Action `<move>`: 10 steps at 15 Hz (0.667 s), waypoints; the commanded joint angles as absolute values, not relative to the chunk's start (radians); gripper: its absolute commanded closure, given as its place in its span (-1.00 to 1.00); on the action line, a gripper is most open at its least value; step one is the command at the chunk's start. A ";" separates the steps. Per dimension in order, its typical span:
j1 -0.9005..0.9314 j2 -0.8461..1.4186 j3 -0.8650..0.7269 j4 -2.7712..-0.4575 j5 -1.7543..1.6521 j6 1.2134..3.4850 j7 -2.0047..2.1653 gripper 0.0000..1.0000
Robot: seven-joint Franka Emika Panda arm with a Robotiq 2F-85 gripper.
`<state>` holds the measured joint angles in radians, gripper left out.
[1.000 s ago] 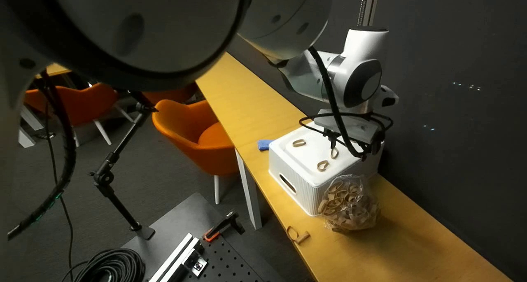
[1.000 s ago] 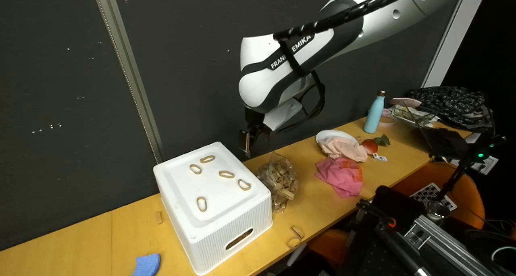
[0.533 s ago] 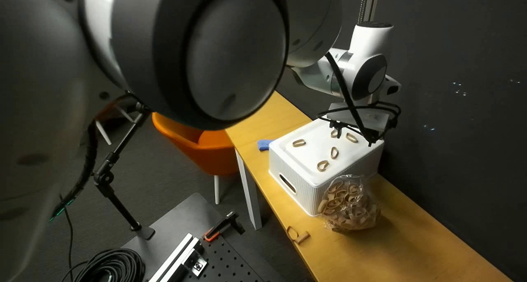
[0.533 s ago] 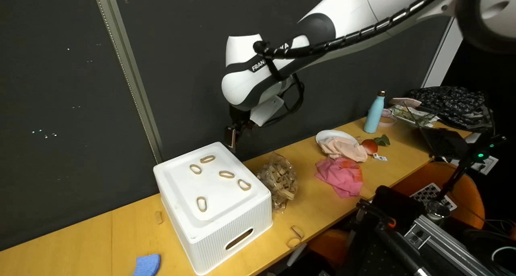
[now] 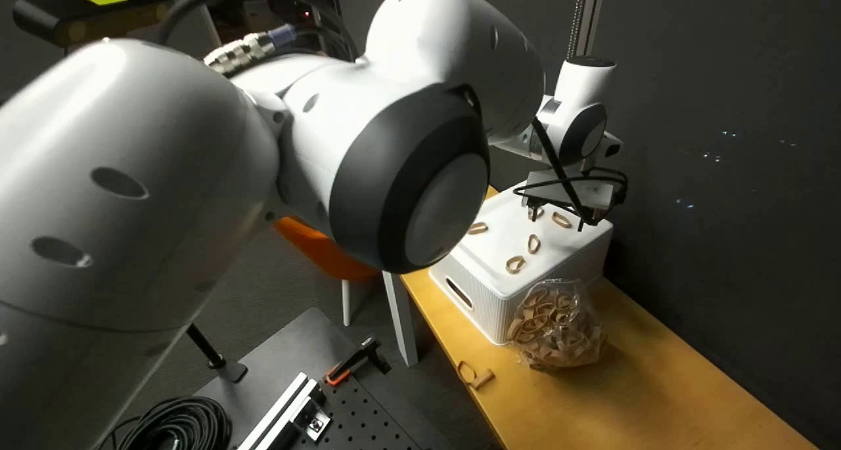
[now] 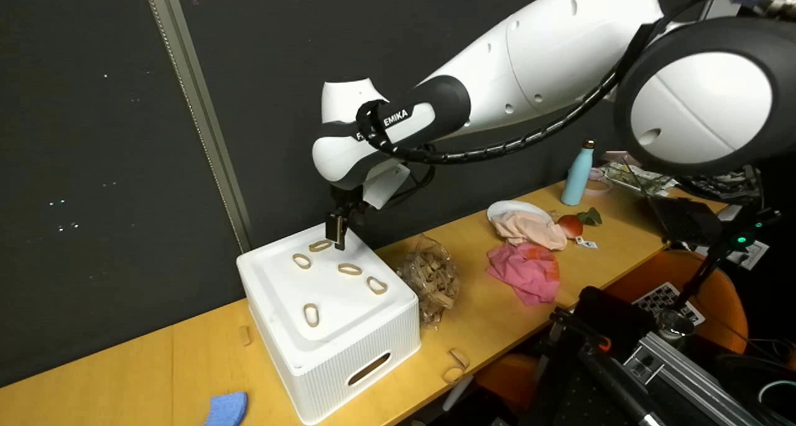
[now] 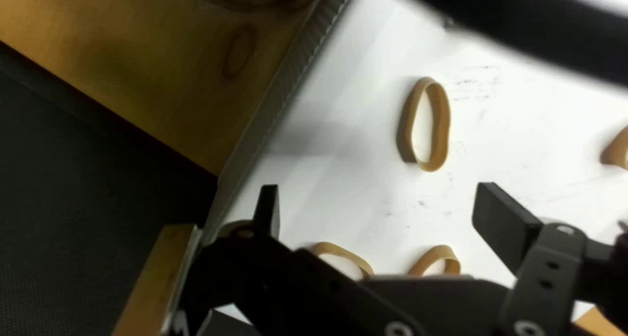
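Observation:
My gripper is open and empty. Its two fingers stand wide apart above the white ribbed box. It also shows over the box's wall-side part in both exterior views. Several tan rubber bands lie on the box top. One oval band lies just beyond the fingertips in the wrist view. Two others, a lower left band and a lower right band, are partly hidden behind the gripper body. No band touches the fingers that I can see. A clear bag of bands stands against the box.
Loose bands lie on the wooden table. A blue cloth or sponge lies beside the box. A pink cloth, a red round object and a light blue bottle are farther along. A dark wall runs behind.
The gripper has moved from near the bag side to over the box top, and it has come lower. The arm has swung with it. The bands, box and bag have not moved.

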<state>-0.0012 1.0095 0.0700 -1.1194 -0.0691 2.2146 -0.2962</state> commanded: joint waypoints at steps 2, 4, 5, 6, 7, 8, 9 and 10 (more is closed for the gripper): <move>0.019 1.150 0.084 -0.890 -0.072 2.123 -0.359 -1.00; 0.026 1.190 0.085 -0.838 -0.072 2.112 -0.378 -1.00; 0.028 1.207 0.085 -0.814 -0.072 2.107 -0.389 -1.00; 0.030 1.231 0.087 -0.786 -0.071 2.110 -0.402 -1.00; 0.034 1.248 0.088 -0.766 -0.072 2.112 -0.413 -1.00; 0.037 1.265 0.088 -0.746 -0.074 2.116 -0.428 -1.00; 0.040 1.281 0.089 -0.726 -0.076 2.122 -0.445 -1.00; 0.044 1.296 0.091 -0.707 -0.076 2.125 -0.462 -1.00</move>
<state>0.0388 1.2234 0.0741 -0.8276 -0.0693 2.1502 -0.4076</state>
